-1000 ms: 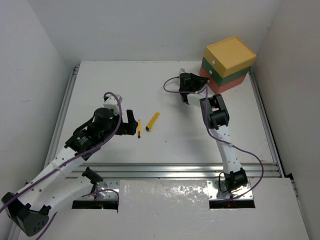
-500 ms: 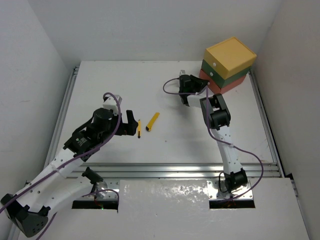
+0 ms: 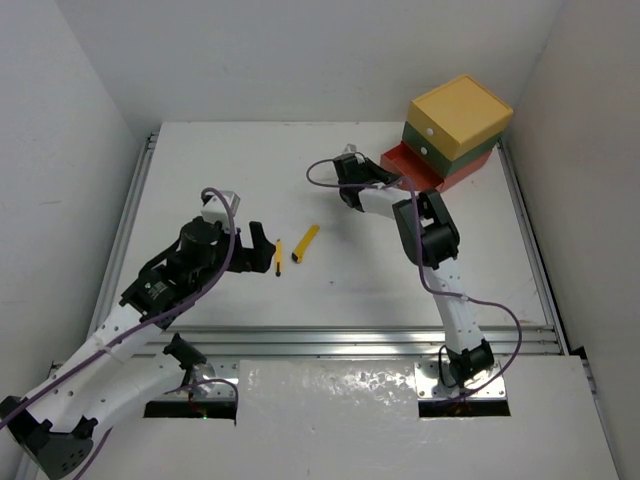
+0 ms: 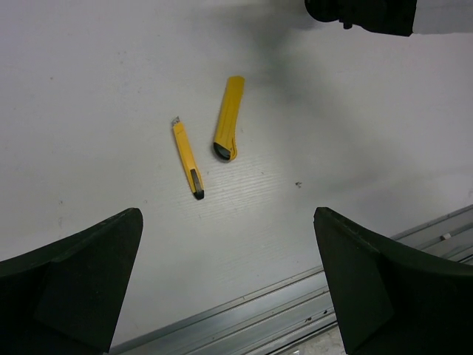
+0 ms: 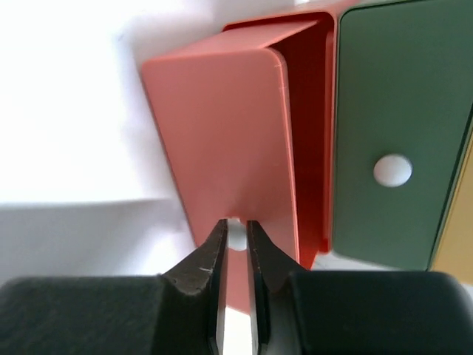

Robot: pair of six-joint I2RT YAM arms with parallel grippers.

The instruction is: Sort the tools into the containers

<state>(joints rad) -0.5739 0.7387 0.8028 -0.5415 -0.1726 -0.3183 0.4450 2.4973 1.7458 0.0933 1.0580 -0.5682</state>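
Note:
The containers are a stack of yellow (image 3: pixel 460 110), green (image 3: pixel 455 152) and red-orange (image 3: pixel 408 163) drawers at the far right. The red-orange drawer (image 5: pixel 222 133) is pulled partly out to the left. My right gripper (image 3: pixel 383 172) (image 5: pixel 236 231) is shut on its white knob (image 5: pixel 237 237). A flat yellow cutter (image 3: pixel 306 243) (image 4: pixel 228 128) and a thin yellow-black cutter (image 3: pixel 278 256) (image 4: pixel 188 160) lie side by side mid-table. My left gripper (image 3: pixel 258 247) (image 4: pixel 228 222) is open and empty, hovering just left of them. The other tools are out of view.
The green drawer (image 5: pixel 392 111) with its white knob (image 5: pixel 392 169) is closed, as is the yellow one (image 5: pixel 454 244). A metal rail (image 3: pixel 340 340) runs along the table's near edge. White walls enclose the table on three sides.
My right gripper has moved left with the knob, and the red-orange drawer has slid out from under the green one. My left arm has shifted slightly to the left.

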